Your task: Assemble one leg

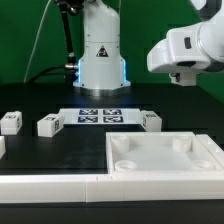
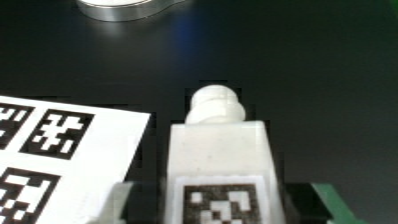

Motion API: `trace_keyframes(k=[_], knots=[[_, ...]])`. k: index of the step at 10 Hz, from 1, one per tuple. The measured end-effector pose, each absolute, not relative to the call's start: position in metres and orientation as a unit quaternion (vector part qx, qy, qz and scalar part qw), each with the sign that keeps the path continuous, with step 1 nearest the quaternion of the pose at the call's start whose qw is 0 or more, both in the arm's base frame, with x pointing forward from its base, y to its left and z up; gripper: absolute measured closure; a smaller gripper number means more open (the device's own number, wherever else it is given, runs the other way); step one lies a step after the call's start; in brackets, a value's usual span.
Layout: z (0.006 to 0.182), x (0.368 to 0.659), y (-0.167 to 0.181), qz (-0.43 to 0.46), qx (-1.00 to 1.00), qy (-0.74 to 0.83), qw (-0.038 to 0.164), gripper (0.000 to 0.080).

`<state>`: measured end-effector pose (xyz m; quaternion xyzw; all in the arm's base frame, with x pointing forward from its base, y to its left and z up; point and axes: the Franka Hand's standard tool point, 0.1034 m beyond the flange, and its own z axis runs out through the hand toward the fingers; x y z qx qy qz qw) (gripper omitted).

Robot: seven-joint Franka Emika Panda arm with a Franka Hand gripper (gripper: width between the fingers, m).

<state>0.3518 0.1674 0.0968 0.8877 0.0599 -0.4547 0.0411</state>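
On my wrist feed I see the leg [image 2: 222, 140] lying lengthwise between the two fingers [image 2: 121, 203] of the claw [image 2: 222, 203]. Its black-and-white marker faces the camera at the near end, and its rounded peg points away from me. The fingers grip it. The marker board [image 2: 63, 150] lies just beside the leg on the black tabletop [image 2: 311, 70]. A shiny rounded metal part [image 2: 125, 8] sits well beyond, cut off by the frame edge.
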Motion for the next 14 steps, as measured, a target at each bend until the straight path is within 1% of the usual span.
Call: trace_keyframes(k=[2,3,5,6,7,9,10,11,13,14], knots=[[0.098,0.359,0.165,-0.378,0.923,0.068,0.03,0.0512],[0.1,0.378,0.158,-0.335,0.938,0.084,0.02,0.0512],[0.112,0.402,0.145,-0.267,0.959,0.095,0.01,0.0512],[0.119,0.405,0.142,-0.233,0.968,0.095,0.01,0.0512],[0.117,0.404,0.143,-0.203,0.974,0.096,0.007,0.0512],[0.113,0.414,0.142,-0.102,0.989,0.106,-0.006,0.0512],[0.11,0.426,0.135,-0.037,0.992,0.118,-0.016,0.0512],[0.112,0.443,0.125,0.024,0.991,0.13,-0.022,0.0512],[0.119,0.476,0.12,0.104,0.985,0.135,-0.028,0.0512],[0.118,0.482,0.118,0.094,0.986,0.136,-0.028,0.0512]])
